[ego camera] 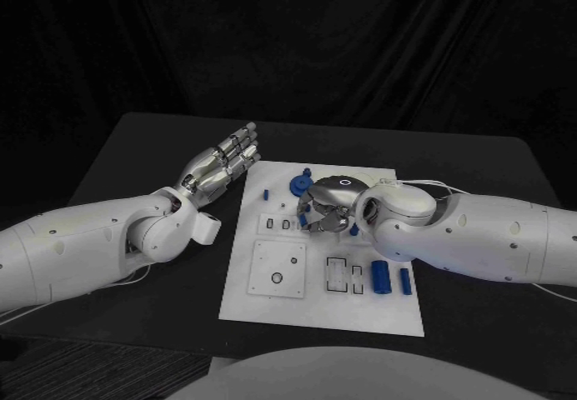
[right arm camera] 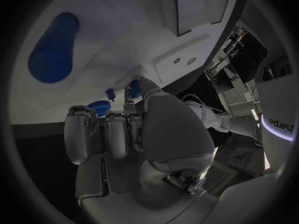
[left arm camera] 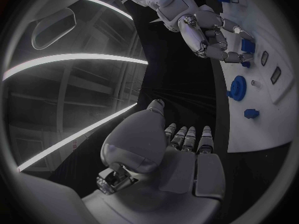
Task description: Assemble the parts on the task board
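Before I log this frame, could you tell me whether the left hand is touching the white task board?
No; the silver left hand hovers open above the black table beside the board.

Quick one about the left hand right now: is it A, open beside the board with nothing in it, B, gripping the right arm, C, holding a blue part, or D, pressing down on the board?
A: the left hand is off the board's left edge, fingers straight and apart, holding nothing.

The right hand (ego camera: 327,207) covers the task board (ego camera: 315,317) beneath it, so whatever its curled fingers (left arm camera: 219,49) touch stays hidden; whether they grip a part is unclear.
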Motion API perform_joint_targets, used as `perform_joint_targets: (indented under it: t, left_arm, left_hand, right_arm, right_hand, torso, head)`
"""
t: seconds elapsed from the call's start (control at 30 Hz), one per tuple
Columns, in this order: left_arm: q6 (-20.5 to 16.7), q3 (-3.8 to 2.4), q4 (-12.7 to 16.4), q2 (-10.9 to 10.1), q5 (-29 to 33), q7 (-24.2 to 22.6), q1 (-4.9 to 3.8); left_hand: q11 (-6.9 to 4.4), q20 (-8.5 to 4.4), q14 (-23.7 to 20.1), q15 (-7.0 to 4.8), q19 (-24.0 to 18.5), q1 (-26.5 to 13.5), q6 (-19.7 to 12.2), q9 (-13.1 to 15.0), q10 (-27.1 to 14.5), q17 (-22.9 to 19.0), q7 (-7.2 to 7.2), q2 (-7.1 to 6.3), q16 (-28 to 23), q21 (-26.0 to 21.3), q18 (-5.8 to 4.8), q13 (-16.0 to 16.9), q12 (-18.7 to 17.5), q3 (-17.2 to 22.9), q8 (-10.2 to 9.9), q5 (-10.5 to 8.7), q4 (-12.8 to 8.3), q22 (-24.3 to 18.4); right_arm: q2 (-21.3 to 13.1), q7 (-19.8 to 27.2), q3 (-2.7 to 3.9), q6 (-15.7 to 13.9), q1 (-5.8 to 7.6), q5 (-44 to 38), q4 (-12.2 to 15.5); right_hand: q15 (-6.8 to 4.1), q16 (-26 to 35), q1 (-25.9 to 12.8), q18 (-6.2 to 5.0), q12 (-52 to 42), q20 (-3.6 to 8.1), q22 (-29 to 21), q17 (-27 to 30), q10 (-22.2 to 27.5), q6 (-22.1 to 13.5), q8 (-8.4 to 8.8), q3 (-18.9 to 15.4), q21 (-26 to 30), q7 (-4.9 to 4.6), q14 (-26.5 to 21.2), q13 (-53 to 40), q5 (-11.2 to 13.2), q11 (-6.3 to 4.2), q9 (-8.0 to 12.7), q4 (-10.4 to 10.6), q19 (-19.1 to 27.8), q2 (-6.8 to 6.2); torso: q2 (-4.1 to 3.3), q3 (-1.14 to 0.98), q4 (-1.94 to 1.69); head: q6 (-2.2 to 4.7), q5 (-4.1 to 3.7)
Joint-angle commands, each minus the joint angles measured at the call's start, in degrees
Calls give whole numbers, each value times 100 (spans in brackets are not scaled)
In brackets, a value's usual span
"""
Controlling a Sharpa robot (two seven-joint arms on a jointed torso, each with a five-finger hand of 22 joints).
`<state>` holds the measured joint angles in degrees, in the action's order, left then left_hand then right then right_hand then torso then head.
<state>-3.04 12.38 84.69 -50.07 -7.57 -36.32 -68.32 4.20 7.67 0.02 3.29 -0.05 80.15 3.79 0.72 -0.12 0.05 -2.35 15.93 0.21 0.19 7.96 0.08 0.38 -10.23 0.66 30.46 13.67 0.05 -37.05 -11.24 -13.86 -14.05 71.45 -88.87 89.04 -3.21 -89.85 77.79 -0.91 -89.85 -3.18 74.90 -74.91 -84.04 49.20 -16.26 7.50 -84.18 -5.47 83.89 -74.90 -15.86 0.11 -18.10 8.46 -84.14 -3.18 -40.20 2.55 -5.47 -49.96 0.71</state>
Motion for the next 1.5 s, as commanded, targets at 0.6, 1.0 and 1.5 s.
perform_joint_targets:
  t: [0.6, 1.0, 1.5]
  left_arm:
    - [53, -5, -4, -6, -14, -72, 7]
    - [-112, -6, 55, -89, -14, -113, 4]
    - [-834, -10, 266, -306, -305, -225, -208]
  left_hand:
    - [0, 30, -2, 16, 5, 34, -3, 7, 12, -5, 61, 24, -21, -19, 56, -8, -38, 29, 23, 34, -9, -5]
    - [-8, 64, -2, 15, 5, 58, 33, 14, 12, -5, 70, -47, -21, -19, 82, -8, -38, 35, 32, 29, -76, -5]
    - [645, 882, 676, 674, 766, 80, 394, 59, 465, 291, 346, -370, 357, 521, 245, 131, 108, -75, 95, -426, -126, 320]
  right_arm:
    - [-59, 19, -21, -144, -41, -15, 18]
    - [-361, 493, -2, -1472, 247, -15, 433]
    - [-1632, 757, 0, -2062, 1091, 200, 1496]
  right_hand:
    - [27, -15, -257, -77, -15, -26, 1289, -1509, -596, -970, 412, -308, 62, -19, 611, -1510, 1282, 31, 306, 574, -222, -482]
    - [21, -15, -345, -71, -15, -20, 1296, -1509, -596, -974, 379, -389, 41, -19, 611, -1510, 1300, 29, 333, 841, -234, -618]
    - [-32, -15, -556, -57, -15, 23, 1316, -1509, -596, -930, 316, -396, -17, 57, 611, -1510, 1300, -36, 352, 840, -267, -590]
  torso:
    - [-1, -2, 1]
    - [10, -3, 1]
    - [143, -31, 90]
  head:
    - [-3, 10]
    - [37, 25]
    - [173, 78]
